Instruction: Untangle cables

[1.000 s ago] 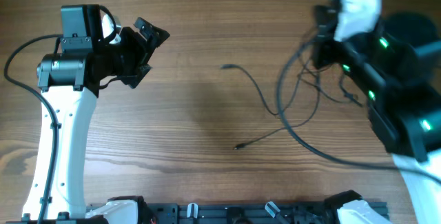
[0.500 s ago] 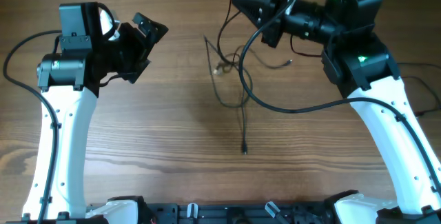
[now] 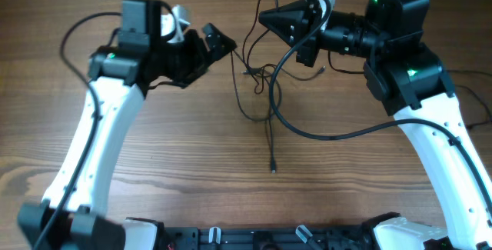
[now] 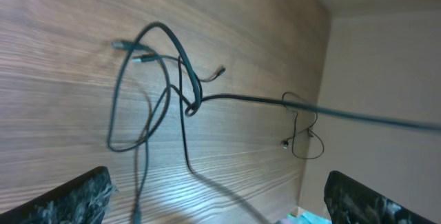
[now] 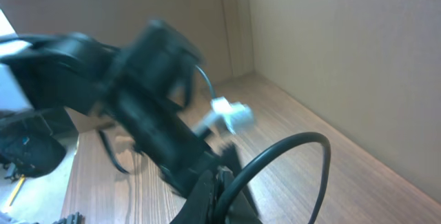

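Tangle of cables (image 3: 260, 71) mid-surface (image 3: 169, 173), between both hands. Knot near centre; one strand trails toward arm bases and ends in small plug. Right hand (image 3: 265, 18) clenched; thin loop rises at its tip, probably pinched there, though wrist view too blurred to confirm. Left hand (image 3: 211, 54) spread wide, empty, just beside tangle. Thick black wrist-camera cable (image 3: 323, 135) crosses cords.

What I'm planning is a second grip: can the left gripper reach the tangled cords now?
Probably yes: the left gripper is open, close beside the cords, with nothing between them.
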